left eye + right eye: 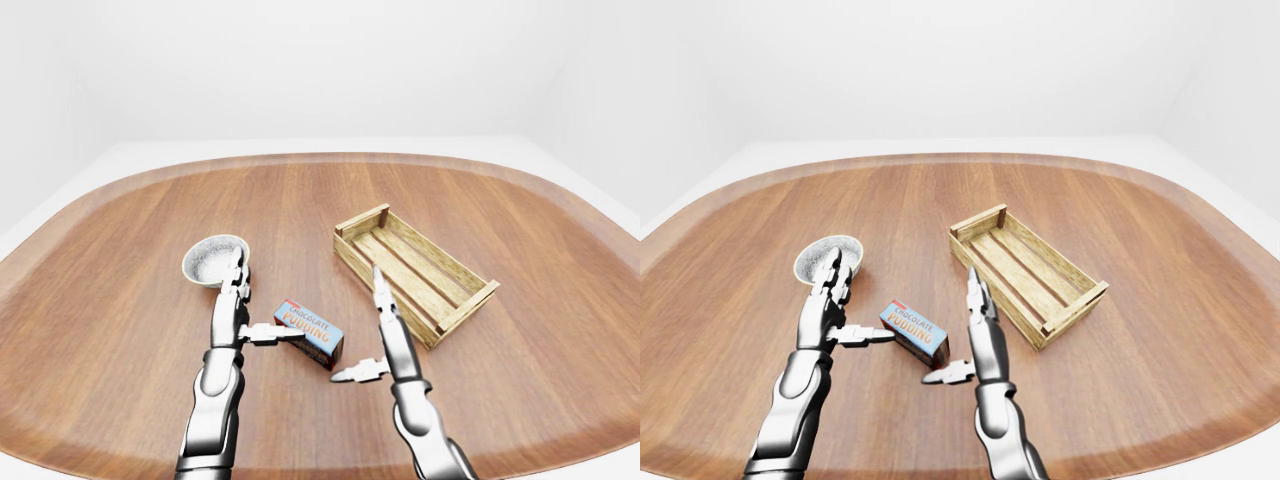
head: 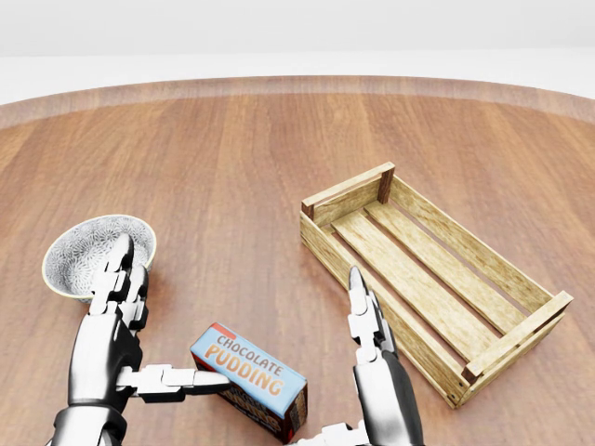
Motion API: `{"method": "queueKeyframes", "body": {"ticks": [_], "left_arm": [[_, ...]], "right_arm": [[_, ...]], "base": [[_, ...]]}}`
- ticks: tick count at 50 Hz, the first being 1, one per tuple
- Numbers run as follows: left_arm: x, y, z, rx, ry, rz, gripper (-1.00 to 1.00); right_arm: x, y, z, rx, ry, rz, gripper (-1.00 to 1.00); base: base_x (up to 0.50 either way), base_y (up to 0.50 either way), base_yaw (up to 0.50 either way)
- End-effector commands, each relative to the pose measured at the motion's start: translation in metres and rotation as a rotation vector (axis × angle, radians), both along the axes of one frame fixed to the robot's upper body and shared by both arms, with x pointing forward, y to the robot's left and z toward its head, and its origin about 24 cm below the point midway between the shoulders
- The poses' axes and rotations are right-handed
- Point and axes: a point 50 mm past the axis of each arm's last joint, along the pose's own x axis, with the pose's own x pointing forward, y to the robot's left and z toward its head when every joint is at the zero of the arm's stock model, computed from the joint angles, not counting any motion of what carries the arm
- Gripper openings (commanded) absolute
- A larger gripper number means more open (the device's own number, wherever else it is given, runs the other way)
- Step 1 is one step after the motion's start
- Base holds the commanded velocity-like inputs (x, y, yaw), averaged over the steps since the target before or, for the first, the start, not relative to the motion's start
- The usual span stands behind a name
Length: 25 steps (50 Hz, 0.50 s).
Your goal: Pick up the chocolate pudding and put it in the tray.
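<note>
The chocolate pudding box (image 2: 249,379), blue and red with orange lettering, lies on its side on the wooden table near the bottom of the head view. My left hand (image 2: 163,321) is open to the left of the box; its fingers point up and its thumb (image 2: 177,379) rests against the box's left end. My right hand (image 2: 337,358) is open just right of the box, with straight fingers and its thumb low by the box's right end. The tray, a slatted wooden crate (image 2: 342,192), stands further right with nothing in it.
A grey patterned bowl (image 2: 82,253) sits at the left, just above my left hand's fingertips. The round wooden table (image 1: 320,190) spreads wide on all sides, and white floor lies beyond its edge.
</note>
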Motion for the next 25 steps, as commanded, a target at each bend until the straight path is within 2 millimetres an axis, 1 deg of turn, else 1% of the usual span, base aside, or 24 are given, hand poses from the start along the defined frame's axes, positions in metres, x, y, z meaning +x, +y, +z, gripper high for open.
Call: {"method": "queueKeyframes", "body": {"ticks": [1,10,16,25], "left_arm": [[0.001,-0.001,-0.002,-0.016,0.011,-0.014,1.00],[0.001,-0.001,-0.001,-0.017,0.011,-0.013,1.00],[0.002,-0.001,-0.003,-0.018,0.012,-0.012,1.00],[0.001,-0.001,0.000,-0.018,0.011,-0.012,1.00]], "right_arm": [[-0.004,0.007,-0.004,-0.024,0.008,0.020,1.00],[-0.004,0.011,-0.005,-0.032,0.005,0.029,1.00],[-0.004,0.014,-0.009,-0.048,0.012,0.032,1.00],[-0.001,0.016,-0.016,-0.052,0.038,0.031,1.00]], "base": [[0.00,0.00,0.00],[0.00,0.00,0.00],[0.00,0.00,0.00],[0.00,0.00,0.00]]}}
